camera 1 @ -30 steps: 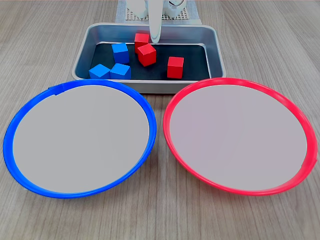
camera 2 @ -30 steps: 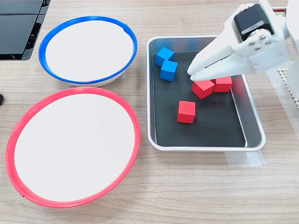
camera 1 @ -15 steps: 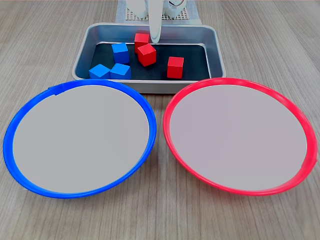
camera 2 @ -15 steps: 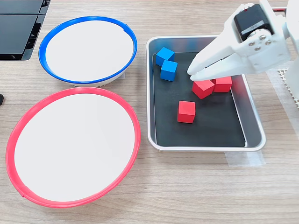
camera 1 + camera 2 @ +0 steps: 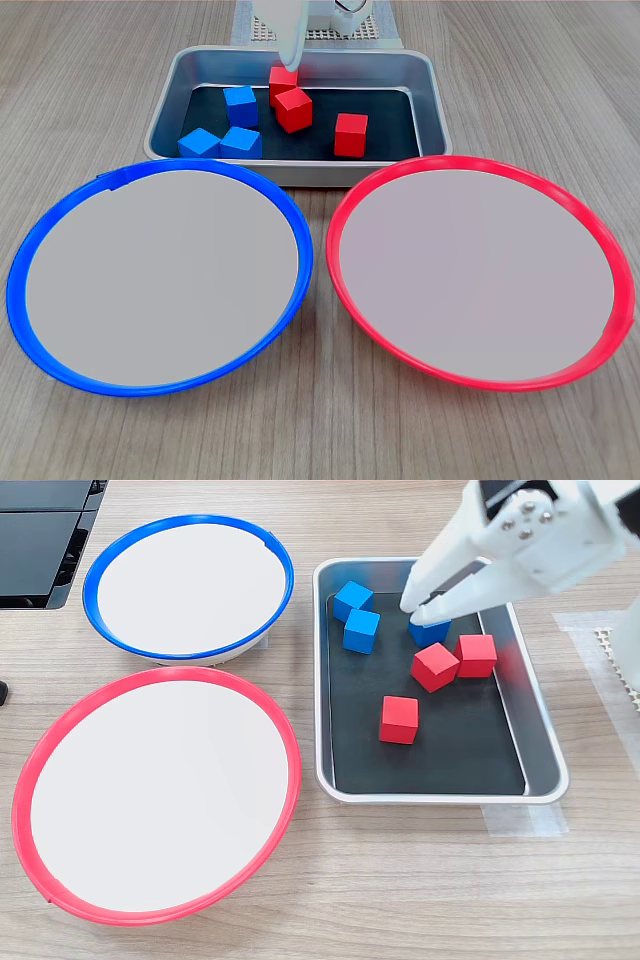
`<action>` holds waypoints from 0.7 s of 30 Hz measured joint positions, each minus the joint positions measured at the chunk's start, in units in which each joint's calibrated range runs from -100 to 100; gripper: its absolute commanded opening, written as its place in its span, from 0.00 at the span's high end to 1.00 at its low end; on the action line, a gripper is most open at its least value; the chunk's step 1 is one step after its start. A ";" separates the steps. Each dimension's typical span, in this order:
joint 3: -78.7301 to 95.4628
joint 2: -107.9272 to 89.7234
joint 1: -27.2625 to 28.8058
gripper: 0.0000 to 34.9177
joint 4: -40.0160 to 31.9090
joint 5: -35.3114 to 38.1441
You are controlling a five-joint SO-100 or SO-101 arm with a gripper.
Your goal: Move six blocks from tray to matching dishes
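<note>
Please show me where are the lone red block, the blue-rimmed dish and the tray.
lone red block (image 5: pixel 399 720), second exterior view, its top face.
blue-rimmed dish (image 5: pixel 30 250), first exterior view, its blue rim.
tray (image 5: pixel 546 740), second exterior view, its metal side wall.

We see both plates bare: blue-rimmed plate (image 5: pixel 188 588) and red-rimmed plate (image 5: pixel 155 795) give open floor all the way across. The tray (image 5: pixel 545 755) is the tight spot. In the second exterior view, two blue blocks (image 5: pixel 361 630) sit touching near the tray's top-left corner, a third blue block (image 5: pixel 429 631) lies under the gripper (image 5: pixel 420 608) tips. Two red blocks (image 5: pixel 435 667) touch just below it, leaving no gap between them. The lone red block (image 5: pixel 399 720) stands clear on every side. The tray's bottom strip is open floor; its raised sides limit low sideways approach.
</note>
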 measured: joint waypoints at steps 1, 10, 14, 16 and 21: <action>-4.99 7.42 0.88 0.73 1.14 0.00; -27.95 44.25 4.78 0.47 7.10 2.39; -31.13 49.02 5.93 0.46 7.34 2.78; -33.21 52.09 5.66 0.46 7.34 2.78; -35.66 56.18 6.64 0.49 7.34 2.98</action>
